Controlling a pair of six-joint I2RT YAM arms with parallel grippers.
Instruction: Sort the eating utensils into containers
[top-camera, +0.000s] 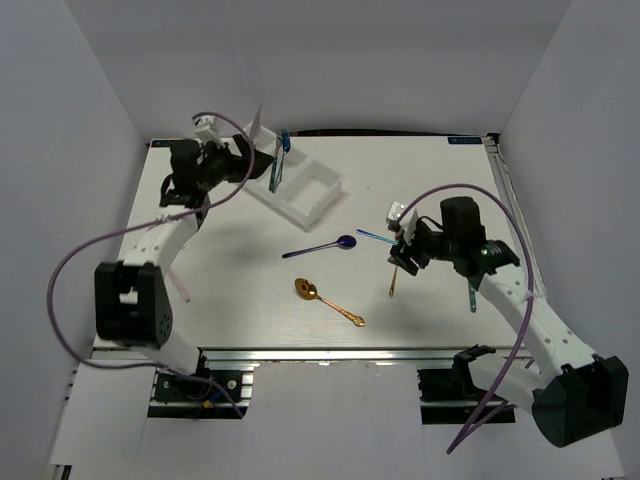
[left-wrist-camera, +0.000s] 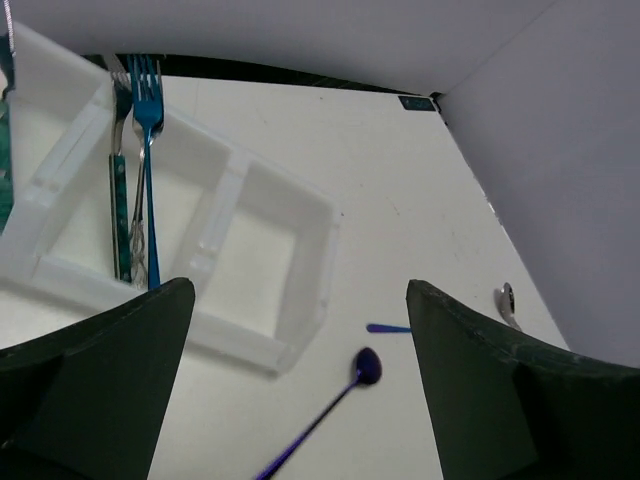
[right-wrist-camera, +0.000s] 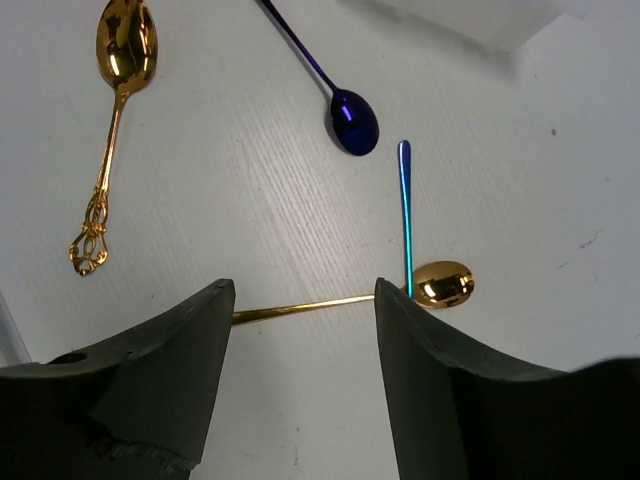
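**Top view.** The tray (top-camera: 318, 205) lies at 11 o'clock on the table, with a blue fork (left-wrist-camera: 150, 170) in its middle compartment. Your left gripper (left-wrist-camera: 300, 295) hangs above it, jaws wide apart, holding nothing. Your right gripper (right-wrist-camera: 305, 290), at 3 o'clock, is parted and empty, straddling the slim gold spoon (right-wrist-camera: 443, 283). The likely next move is to descend and close on its handle. The teal utensil (right-wrist-camera: 404, 215) runs behind a finger, so its working end is hidden.

— Where was there room to pass?
— Over bare table (top-camera: 400, 165), at one o'clock of the blue spoon (top-camera: 318, 248).
— And obstacles?
— The white tray (top-camera: 320, 203) at eleven; the ornate gold spoon (top-camera: 330, 304) at six, apart.
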